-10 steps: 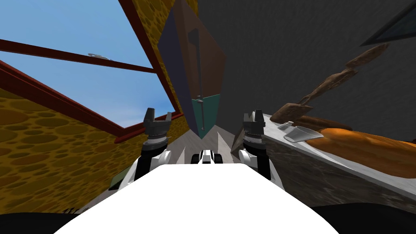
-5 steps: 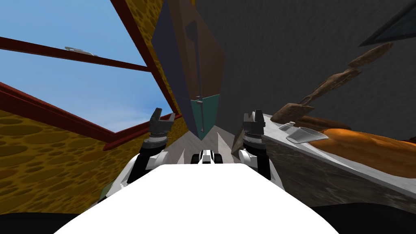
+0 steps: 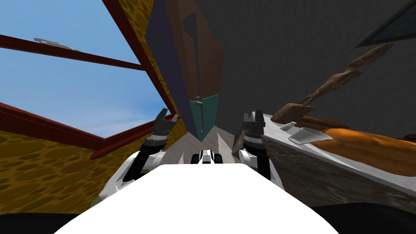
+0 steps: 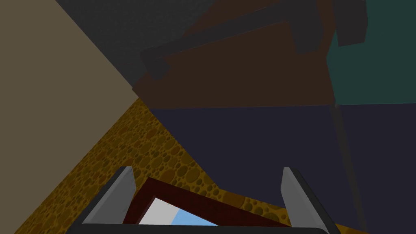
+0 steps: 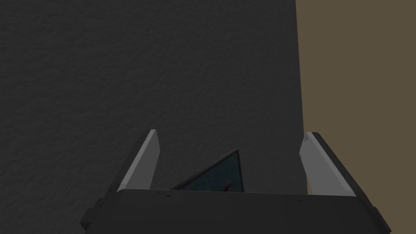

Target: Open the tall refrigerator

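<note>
The tall refrigerator [image 3: 205, 57] stands ahead in a corner, with a brown upper door, a teal lower door [image 3: 207, 113] and a dark navy side. A long dark handle [image 3: 198, 53] runs down the upper door. My left gripper [image 3: 168, 115] is open and empty, raised just left of the fridge's lower part and apart from it. In the left wrist view the handle [image 4: 227, 34] lies well beyond the open left gripper [image 4: 207, 191], across the brown door. My right gripper [image 3: 252, 115] is held up, open and empty [image 5: 229, 162], facing a dark wall.
A big red-framed window [image 3: 81, 89] in a yellow spotted wall [image 3: 40, 174] lies close on my left. A grey counter [image 3: 325, 160] runs along my right, carrying a grey scoop [image 3: 306, 135] and brown wooden pieces [image 3: 325, 87]. A narrow strip of floor [image 3: 191, 142] leads to the fridge.
My left arm has swung right, toward the fridge, with its gripper tilting. The window has slid left and the fridge looms larger, so I have moved closer. The right arm is still.
</note>
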{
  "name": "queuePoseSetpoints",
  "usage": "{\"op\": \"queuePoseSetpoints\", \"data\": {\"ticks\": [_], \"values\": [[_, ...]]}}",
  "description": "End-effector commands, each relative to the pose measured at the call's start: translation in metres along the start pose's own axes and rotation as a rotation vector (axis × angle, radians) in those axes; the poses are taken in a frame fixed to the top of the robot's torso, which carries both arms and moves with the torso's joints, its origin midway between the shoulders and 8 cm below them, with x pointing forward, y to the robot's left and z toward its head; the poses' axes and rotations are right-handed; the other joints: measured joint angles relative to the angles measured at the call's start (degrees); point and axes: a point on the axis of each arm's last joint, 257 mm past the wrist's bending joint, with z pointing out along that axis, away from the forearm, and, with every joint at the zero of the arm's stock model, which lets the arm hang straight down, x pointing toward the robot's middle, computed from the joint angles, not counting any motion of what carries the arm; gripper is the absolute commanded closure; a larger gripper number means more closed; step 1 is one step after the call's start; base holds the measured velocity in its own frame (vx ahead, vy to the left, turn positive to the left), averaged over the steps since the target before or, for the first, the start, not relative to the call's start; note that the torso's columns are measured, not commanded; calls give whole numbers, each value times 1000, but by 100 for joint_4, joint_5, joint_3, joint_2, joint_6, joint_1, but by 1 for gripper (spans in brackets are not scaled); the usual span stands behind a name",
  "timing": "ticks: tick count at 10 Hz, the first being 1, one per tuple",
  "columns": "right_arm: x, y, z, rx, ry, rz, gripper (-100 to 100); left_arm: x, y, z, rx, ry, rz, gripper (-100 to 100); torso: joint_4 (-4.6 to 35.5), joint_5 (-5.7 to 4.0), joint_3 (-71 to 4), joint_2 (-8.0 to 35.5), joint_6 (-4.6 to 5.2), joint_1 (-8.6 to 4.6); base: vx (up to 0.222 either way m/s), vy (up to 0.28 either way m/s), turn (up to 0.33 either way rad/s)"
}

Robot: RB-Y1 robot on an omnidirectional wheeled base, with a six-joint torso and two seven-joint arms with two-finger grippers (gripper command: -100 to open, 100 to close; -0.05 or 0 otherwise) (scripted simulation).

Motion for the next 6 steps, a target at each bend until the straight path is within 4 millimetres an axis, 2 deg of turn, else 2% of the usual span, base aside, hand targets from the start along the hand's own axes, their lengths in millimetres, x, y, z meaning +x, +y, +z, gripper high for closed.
{"op": "queuePoseSetpoints", "data": {"ticks": [1, 6], "values": [[0, 0, 0, 0, 0, 0, 0, 3, 18, 0, -78, 40, -11, -100, -2, 2, -3, -4, -2, 5, 88, 62, -95], [0, 0, 0, 0, 0, 0, 0, 2, 44, -2, -187, 74, -10, -100, 0, 1, -1, -1, -1, 2, 58, 33, -72]]}}
